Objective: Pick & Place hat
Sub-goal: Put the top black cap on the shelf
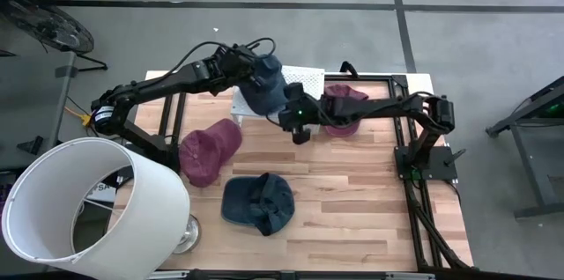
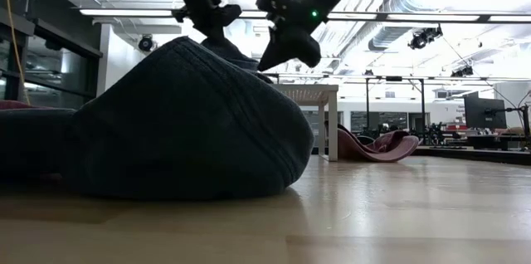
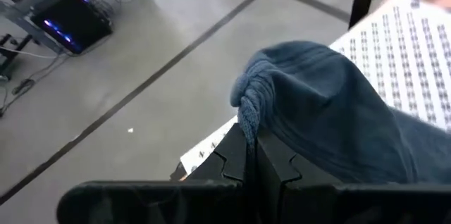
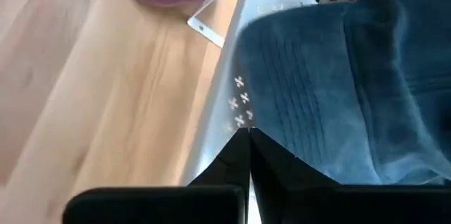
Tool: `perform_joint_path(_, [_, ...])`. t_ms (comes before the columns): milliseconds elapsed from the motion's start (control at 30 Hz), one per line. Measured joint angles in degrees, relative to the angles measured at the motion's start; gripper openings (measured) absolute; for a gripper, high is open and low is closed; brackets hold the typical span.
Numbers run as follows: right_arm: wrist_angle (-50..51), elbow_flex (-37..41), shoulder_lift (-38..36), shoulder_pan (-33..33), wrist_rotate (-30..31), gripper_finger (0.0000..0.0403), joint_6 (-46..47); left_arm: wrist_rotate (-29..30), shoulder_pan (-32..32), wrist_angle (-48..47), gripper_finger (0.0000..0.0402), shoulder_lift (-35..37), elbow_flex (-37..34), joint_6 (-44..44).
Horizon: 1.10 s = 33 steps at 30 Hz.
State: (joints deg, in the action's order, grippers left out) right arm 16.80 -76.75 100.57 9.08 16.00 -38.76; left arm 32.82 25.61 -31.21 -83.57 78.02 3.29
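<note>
While the left arm reaches from the table's left edge across toward the far middle, its elbow raised and forearm angled down, the left gripper (image 1: pixel 261 76) sits over the white platform (image 1: pixel 304 76) at the back of the table (image 1: pixel 352 210). Its fingers (image 3: pixel 236 159) are pressed together on a bunched fold of the blue hat (image 1: pixel 264 88), pinching the cloth; the hat hangs from that pinch, draped partly over the platform.

Right arm: extends from its base at the table's right edge, nearly level, straight leftward. Right gripper (image 1: pixel 300 130) ends just beside the blue hat's near edge, at the platform's front rim. Right wrist view: its fingers (image 4: pixel 236 155) closed against each other, nothing between them, tips at the edge of the white platform with blue fabric just beyond.

Other hats on the table:
- maroon hat (image 1: pixel 210 150), left of centre, on the wood.
- second maroon hat (image 1: pixel 342 108), back right, under the right forearm.
- dark blue hat (image 1: pixel 257 202), near front centre; fills the low view's foreground.

White lampshade (image 1: pixel 88 205) stands at the front left corner.
</note>
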Motion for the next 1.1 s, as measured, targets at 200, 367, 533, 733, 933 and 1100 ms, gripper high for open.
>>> perform_joint_path(200, [-4.59, -0.02, 0.00, -1.37, 0.04, 0.0000, 7.04, -0.74, 1.61, 3.85, 0.0010, -0.55, 0.08, -0.16])
perform_joint_path(367, [-6.85, -0.07, -0.02, -1.42, 2.00, 0.0000, 10.30, -5.16, 2.97, 4.36, 0.0003, -2.24, 0.09, -0.20])
perform_joint_path(533, [-4.54, -0.08, -0.65, -1.90, 10.73, 0.0003, 9.57, -4.97, 2.90, 4.34, 0.0006, -3.63, 0.07, -1.72])
perform_joint_path(733, [1.97, -0.11, -1.77, -0.29, 9.63, 0.0043, 18.20, -5.00, 2.90, 3.87, 0.0006, -3.69, 0.07, -1.95])
perform_joint_path(933, [3.18, -0.09, -1.62, 1.51, 7.88, 0.0113, 11.89, -5.07, 2.90, 3.75, 0.0006, -3.69, 0.07, -1.95])
perform_joint_path(1100, [1.57, -0.09, -1.57, 2.57, 5.65, 0.0154, 5.35, -5.19, 2.90, 3.78, 0.0007, -3.69, 0.07, -1.95])
